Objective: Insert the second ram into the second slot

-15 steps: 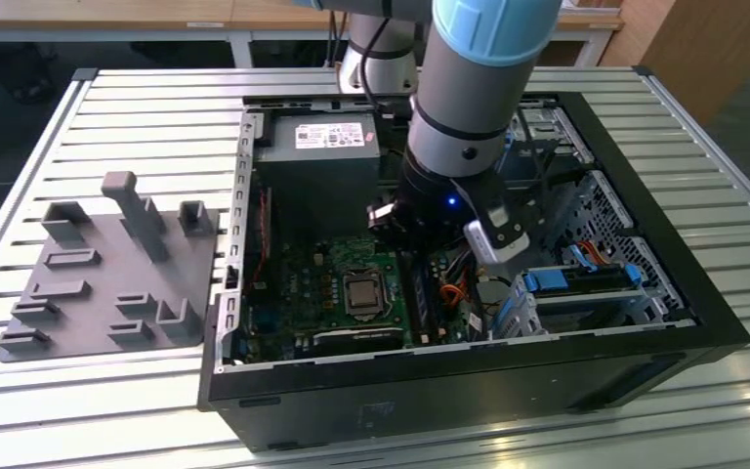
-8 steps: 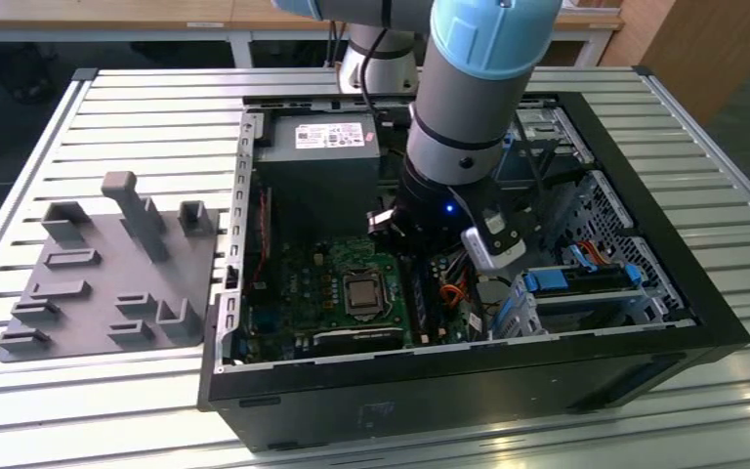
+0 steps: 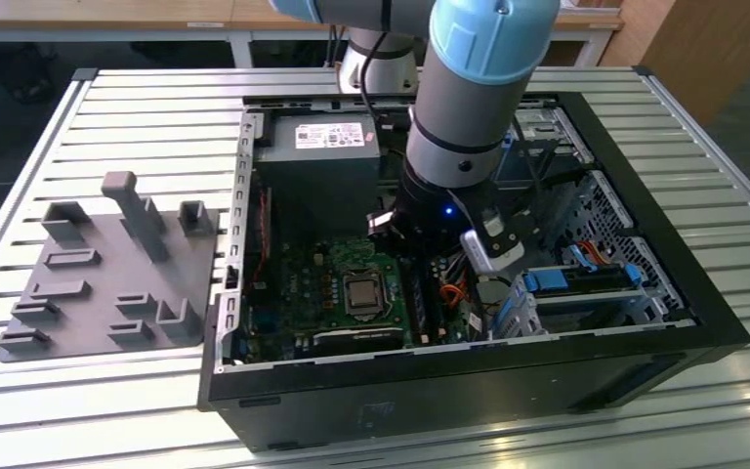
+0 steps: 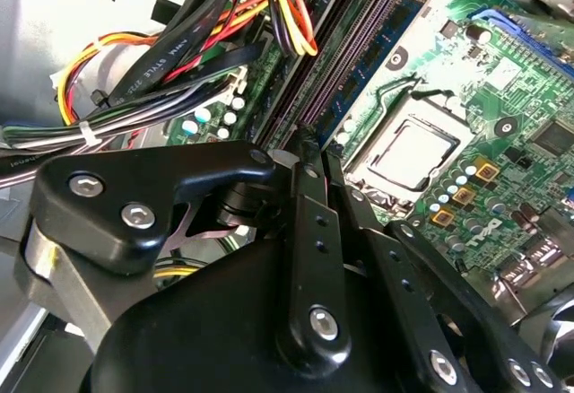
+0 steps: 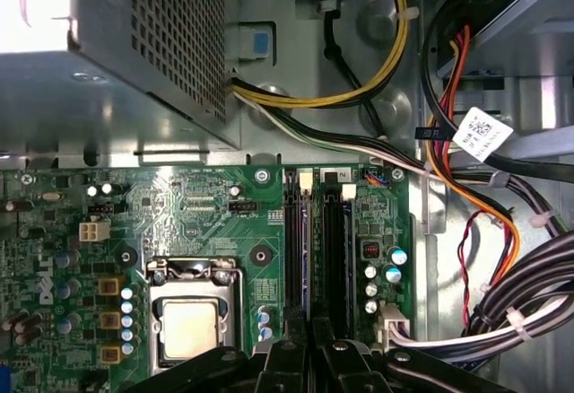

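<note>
Pincer (image 5: 309, 328) clenched — fingertips together, right over the memory slots (image 5: 334, 249); whether on anything cannot be told.

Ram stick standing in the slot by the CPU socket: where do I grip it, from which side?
Pinch the ram stick across its flat faces at the top long edge, coming straight down. It stands on edge on the motherboard, neighbouring slot close alongside, so only the top is free.

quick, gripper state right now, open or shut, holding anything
Gripper: closed, fingertips together right over the memory slots; whether they pinch anything cannot be told.
</note>
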